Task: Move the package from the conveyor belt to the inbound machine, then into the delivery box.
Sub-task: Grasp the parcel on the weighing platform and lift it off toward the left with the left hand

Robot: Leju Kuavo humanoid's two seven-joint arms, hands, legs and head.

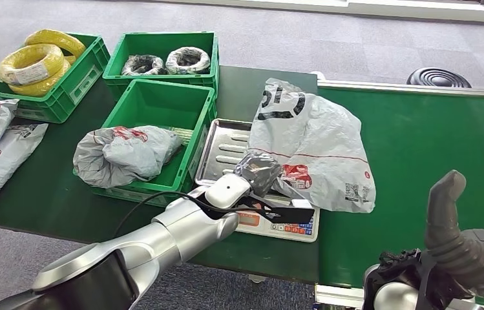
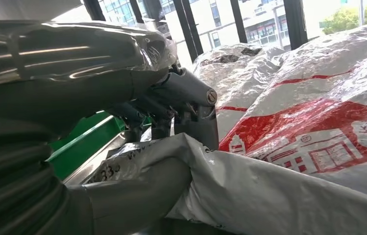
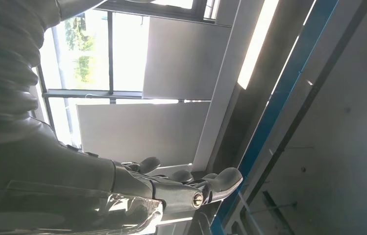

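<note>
Left hand (image 1: 258,173) gripped the crinkled grey-white plastic package (image 1: 316,145) at its near corner; bag slanted across the ribbed steel scale tray (image 1: 223,150); right hand (image 1: 449,223) hung empty, fingers apart.

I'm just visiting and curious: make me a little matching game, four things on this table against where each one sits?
Things:
1. yellow cable coils
2. crumpled grey package
3. big white package
4. left hand

Places:
A. lying over the metal scale tray
B. far-left green crate
C. gripping the white package's edge
D. nearest green crate

Pairs: 1-B, 2-D, 3-A, 4-C
</note>
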